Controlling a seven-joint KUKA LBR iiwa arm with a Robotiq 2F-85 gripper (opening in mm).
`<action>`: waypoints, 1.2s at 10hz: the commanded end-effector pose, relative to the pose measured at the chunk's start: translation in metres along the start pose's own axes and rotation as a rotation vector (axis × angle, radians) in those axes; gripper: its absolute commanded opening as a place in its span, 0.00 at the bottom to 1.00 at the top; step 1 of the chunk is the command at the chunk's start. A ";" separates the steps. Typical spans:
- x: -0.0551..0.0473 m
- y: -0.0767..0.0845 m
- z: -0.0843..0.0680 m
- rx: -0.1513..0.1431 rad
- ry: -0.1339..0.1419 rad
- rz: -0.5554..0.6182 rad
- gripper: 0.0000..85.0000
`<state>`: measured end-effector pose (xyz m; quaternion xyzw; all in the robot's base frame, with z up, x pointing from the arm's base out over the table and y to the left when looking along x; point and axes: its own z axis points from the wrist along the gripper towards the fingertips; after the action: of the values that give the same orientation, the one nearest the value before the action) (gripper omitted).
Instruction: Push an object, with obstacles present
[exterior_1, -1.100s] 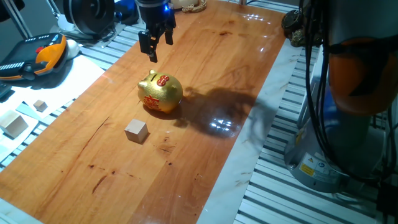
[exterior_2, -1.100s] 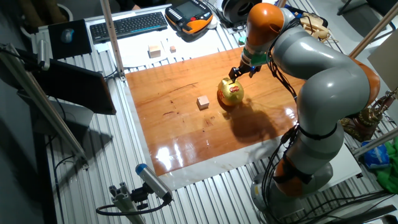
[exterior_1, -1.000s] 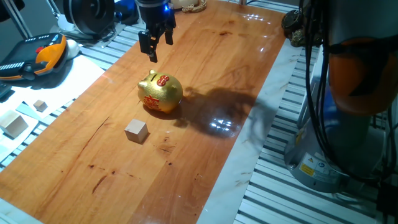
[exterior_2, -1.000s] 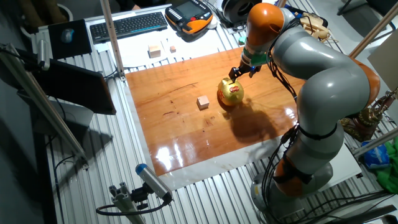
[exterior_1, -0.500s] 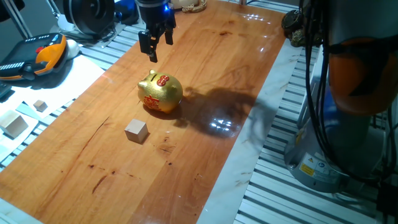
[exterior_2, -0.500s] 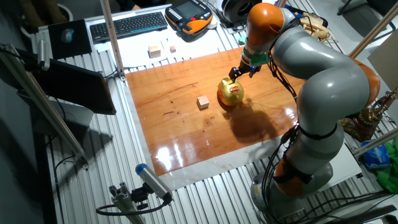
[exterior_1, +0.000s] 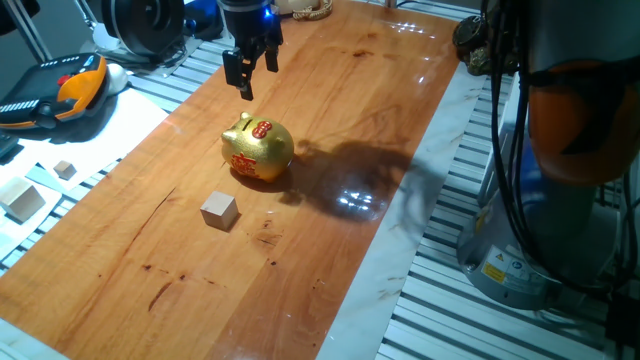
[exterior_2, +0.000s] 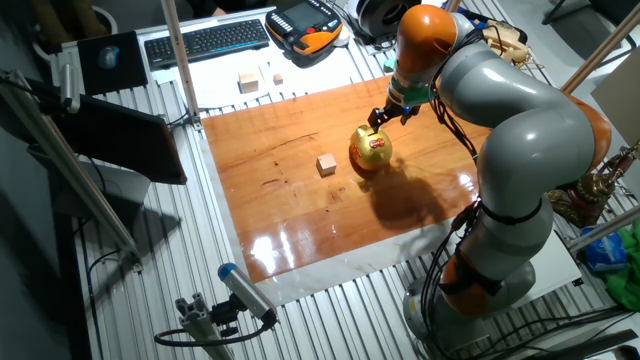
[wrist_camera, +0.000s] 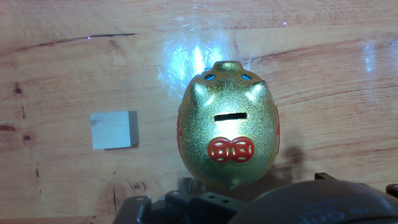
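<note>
The approach is not yet begun: the gripper (exterior_1: 246, 74) hangs above the board behind the pig (exterior_1: 258, 149), fingers wide apart and empty, and must next skirt it to reach the cube (exterior_1: 219, 210) lying just beyond.

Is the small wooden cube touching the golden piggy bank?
No, bare wood shows between the cube and the piggy bank in the hand view.

No words, numbers or brand names can be read in any view. One sign is a red coin-like emblem on the gold piggy bank's (wrist_camera: 228, 134) back, at 6 o'clock of its coin slot; its characters are illegible.
</note>
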<state>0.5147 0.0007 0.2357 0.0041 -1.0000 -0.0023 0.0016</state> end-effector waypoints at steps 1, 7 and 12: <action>0.000 0.000 0.000 -0.034 0.024 -0.014 0.00; 0.000 0.002 0.000 -0.023 0.010 -0.026 0.00; -0.001 0.007 0.000 -0.018 -0.015 -0.041 0.00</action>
<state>0.5155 0.0084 0.2355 0.0245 -0.9996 -0.0116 -0.0056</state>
